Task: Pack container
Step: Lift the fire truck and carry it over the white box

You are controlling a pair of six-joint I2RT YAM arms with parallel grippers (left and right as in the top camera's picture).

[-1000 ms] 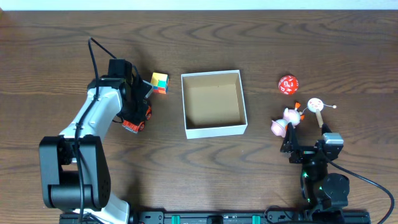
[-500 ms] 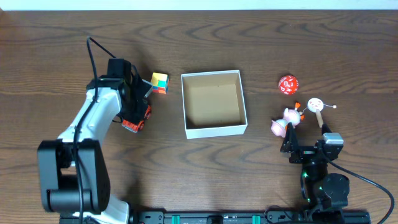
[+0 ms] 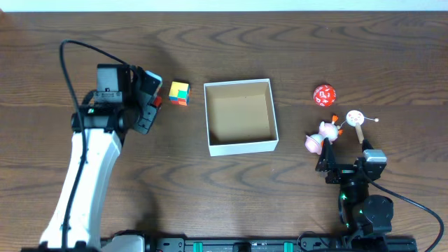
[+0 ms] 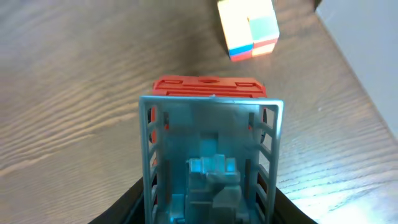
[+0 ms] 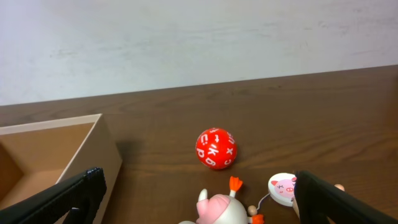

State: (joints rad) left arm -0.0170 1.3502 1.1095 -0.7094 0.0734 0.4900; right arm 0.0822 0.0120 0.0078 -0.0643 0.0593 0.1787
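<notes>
My left gripper (image 3: 150, 105), pinching the toy truck (image 4: 209, 84), hangs above the table just left of the colour cube (image 3: 180, 92).

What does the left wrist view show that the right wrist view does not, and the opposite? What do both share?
Only the left wrist view: the red and grey-blue toy truck gripped close under the camera, and the colourful cube beyond it. Only the right wrist view: the red lettered ball, the pink pig toy and a pig-face disc. Both: the brown wooden table and, probably, the container: its corner is clear in the right wrist view, only a pale edge in the left.
</notes>
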